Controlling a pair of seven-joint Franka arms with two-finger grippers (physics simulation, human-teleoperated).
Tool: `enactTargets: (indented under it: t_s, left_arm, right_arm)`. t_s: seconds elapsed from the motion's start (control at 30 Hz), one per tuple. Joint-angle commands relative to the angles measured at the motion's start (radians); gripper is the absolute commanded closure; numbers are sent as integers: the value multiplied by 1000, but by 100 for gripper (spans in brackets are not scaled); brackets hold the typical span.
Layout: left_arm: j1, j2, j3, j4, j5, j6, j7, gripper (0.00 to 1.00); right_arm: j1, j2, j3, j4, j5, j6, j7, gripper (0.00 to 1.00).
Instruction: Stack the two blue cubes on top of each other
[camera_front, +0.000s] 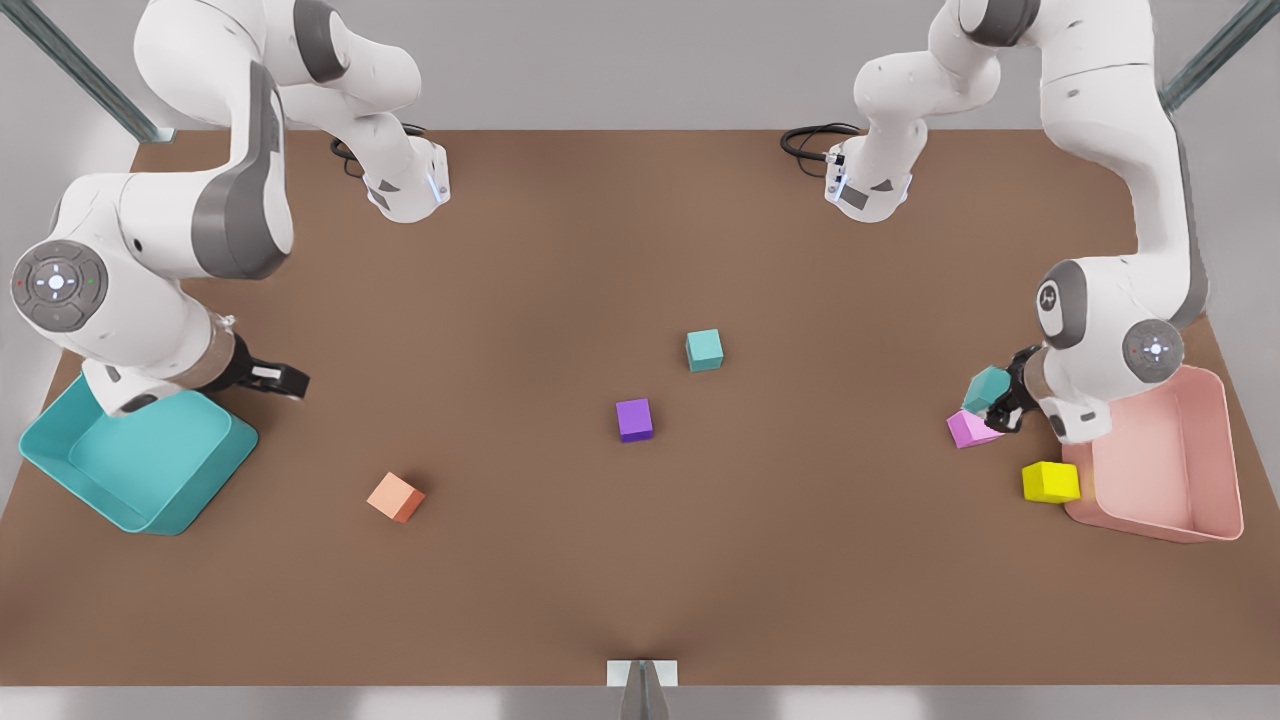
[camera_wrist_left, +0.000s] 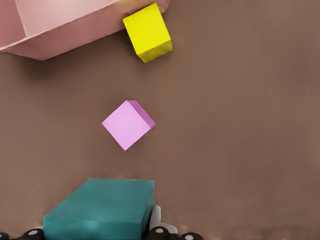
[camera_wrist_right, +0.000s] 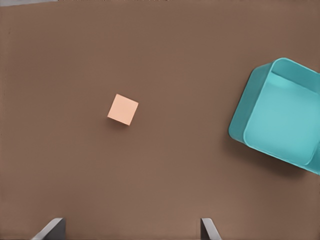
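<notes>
A small pink matte cube (camera_front: 968, 430) lies on the brown tabletop (camera_front: 560, 560) just beneath the left pincer (camera_front: 1003, 398), with a small yellow matte cube (camera_front: 1050, 482) near it, touching the wall of a large pale pink open bin (camera_front: 1215, 470). A large teal open bin (camera_front: 150, 470) sits just below the right pincer (camera_front: 290, 380). A small orange matte cube (camera_front: 396, 497) lies near that pincer, and a small purple matte cube (camera_front: 634, 419) rests between the two pincers, well apart from both.

My desk (camera_front: 560, 560) is plain brown, carrying two teal cubes (camera_front: 704, 350) (camera_front: 986, 388), purple (camera_front: 634, 419), pink (camera_front: 966, 430), yellow (camera_front: 1050, 482) and orange (camera_front: 395, 497) cubes, a teal bin (camera_front: 140, 465) and a pink bin (camera_front: 1190, 470).
</notes>
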Motion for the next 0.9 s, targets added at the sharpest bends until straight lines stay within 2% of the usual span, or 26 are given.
enactTargets:
  t_s: [0.0,0.03,0.1,0.17,0.2,0.23,0.27,0.33,0.7,0.87]
  left_arm:
    - [-133,52,-60,124,-29,-204,-298,41]
    - [-245,147,-60,235,-27,-218,-370,42]
    - [-437,230,-62,271,-26,-212,-374,42]
    - [-551,273,-86,266,-24,-160,-358,42]
    - [-555,270,-120,219,-14,-109,-357,42]
    - [-543,214,-149,107,14,-23,-357,42]
    - [-543,166,-168,-4,16,96,-358,42]
    - [-541,141,-183,-90,19,215,-361,41]
    - [-523,168,-208,-122,20,333,-357,41]
    - [-492,163,-217,-165,19,310,-357,41]
  right_arm:
    - [1,-14,2,3,-1,-4,-235,0]
    - [1,-14,4,3,-1,-3,-235,0]
    - [-1,-13,2,2,-3,5,-235,0]
    - [8,-16,5,3,-7,33,-227,0]
    - [21,-26,7,3,-6,31,-221,0]
    - [42,-51,5,0,-6,25,-218,0]
    - [41,-135,8,-72,-6,37,-218,0]
    - [36,-250,19,-205,-23,71,-218,0]
    - [15,-290,30,-317,-24,137,-224,0]
    - [15,-290,30,-339,-23,151,-224,0]
